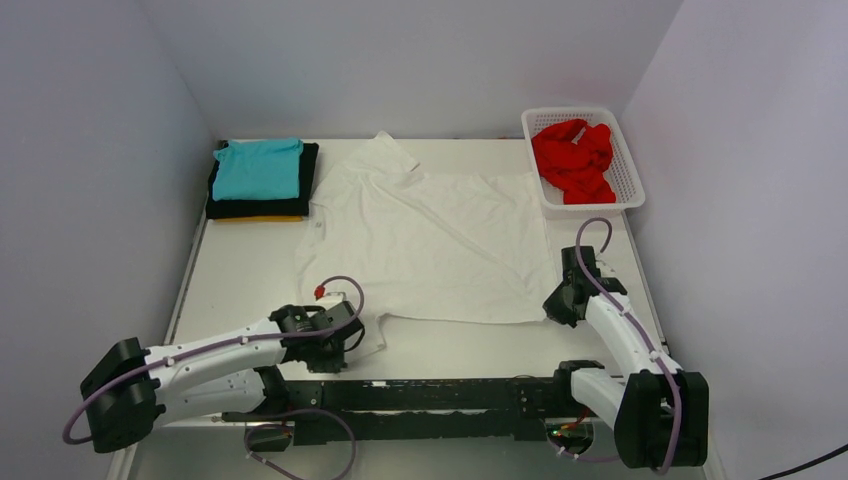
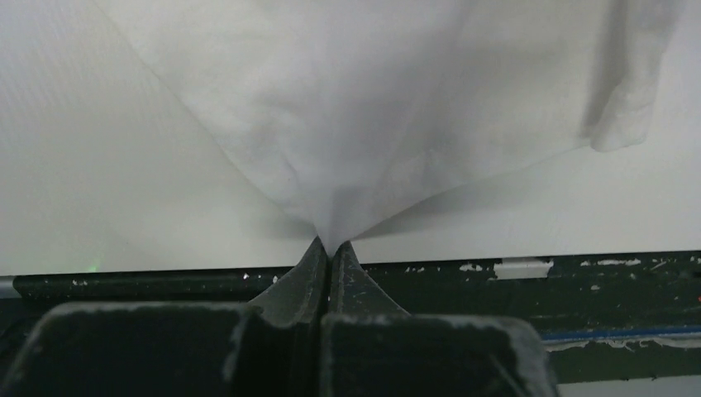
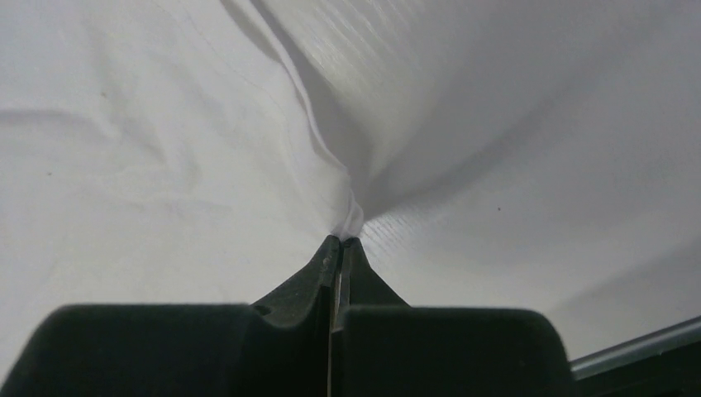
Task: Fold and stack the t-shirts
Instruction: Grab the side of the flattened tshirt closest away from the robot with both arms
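The large white t-shirt (image 1: 430, 240) lies spread over the middle of the table. My left gripper (image 1: 345, 325) is shut on its near left corner; the left wrist view shows the fabric (image 2: 347, 99) pinched at the fingertips (image 2: 331, 246). My right gripper (image 1: 556, 298) is shut on the near right corner, with cloth (image 3: 165, 149) pulled into the closed tips (image 3: 340, 240). A folded stack stands at the back left: teal t-shirt (image 1: 258, 167) on top, black t-shirt (image 1: 300, 205) under it, yellow-orange t-shirt (image 1: 245, 218) at the bottom. The red t-shirt (image 1: 573, 157) lies crumpled in the basket.
The white lattice basket (image 1: 630, 185) stands at the back right corner. White walls close in the table on the left, back and right. The black front rail (image 1: 440, 395) runs between the two arm bases.
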Controlling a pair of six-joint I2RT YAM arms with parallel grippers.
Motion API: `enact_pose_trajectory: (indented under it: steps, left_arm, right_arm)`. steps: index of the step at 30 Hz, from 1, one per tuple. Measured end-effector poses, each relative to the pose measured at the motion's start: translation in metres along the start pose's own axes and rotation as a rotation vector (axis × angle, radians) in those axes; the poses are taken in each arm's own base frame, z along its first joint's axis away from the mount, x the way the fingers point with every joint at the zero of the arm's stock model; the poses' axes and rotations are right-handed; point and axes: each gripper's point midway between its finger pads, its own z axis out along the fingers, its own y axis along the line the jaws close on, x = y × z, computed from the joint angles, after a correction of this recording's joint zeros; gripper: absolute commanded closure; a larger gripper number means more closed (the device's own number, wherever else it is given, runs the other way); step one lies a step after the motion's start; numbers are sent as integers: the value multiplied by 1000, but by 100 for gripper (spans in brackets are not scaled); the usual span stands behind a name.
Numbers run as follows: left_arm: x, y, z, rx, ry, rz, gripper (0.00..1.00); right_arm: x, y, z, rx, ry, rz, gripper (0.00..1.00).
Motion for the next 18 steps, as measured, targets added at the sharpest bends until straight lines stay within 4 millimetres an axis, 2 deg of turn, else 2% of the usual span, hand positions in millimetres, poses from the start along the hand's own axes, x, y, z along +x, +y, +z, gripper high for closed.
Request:
enact_pose_trajectory:
  steps: [4,9,15,18]
  left_arm:
    - [11,3,-7,22,30,-10,100]
    - [13,-5,-11,84,30,-11,100]
    - [-7,-42,-16,248,-50,38,100]
    - [-26,-59,-20,320,-96,46,100]
  right_arm:
    - [11,-5,-4,14,45,14,100]
    - [11,-7,-12,0,29,41,100]
    - [12,-1,-12,-26,49,56,100]
    - [17,3,-7,-32,91,45,100]
